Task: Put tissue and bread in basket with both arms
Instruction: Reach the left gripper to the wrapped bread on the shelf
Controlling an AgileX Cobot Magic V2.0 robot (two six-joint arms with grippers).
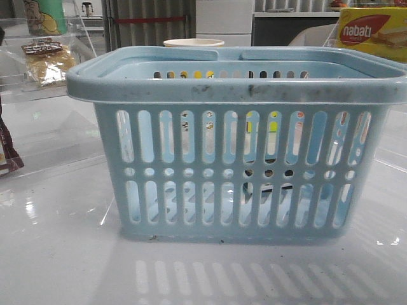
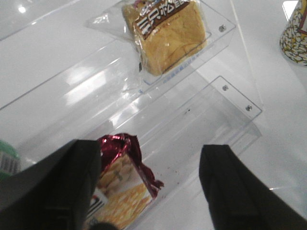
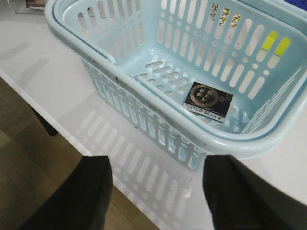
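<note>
The left gripper [image 2: 151,184] fills the near edge of its wrist view, jaws spread wide and empty, above a clear acrylic shelf [image 2: 225,103]. A red foil snack bag [image 2: 125,184] lies just beside one finger, and the bread [image 2: 165,33] rests on the shelf's upper step, towards 12 o'clock from the gripper. The right gripper [image 3: 156,191] also hangs open, empty, over the table [image 3: 57,96] edge. Beyond it, at 12 o'clock, stands the basket [image 3: 144,122], with the tissue [image 3: 208,100] flat on its floor.
</note>
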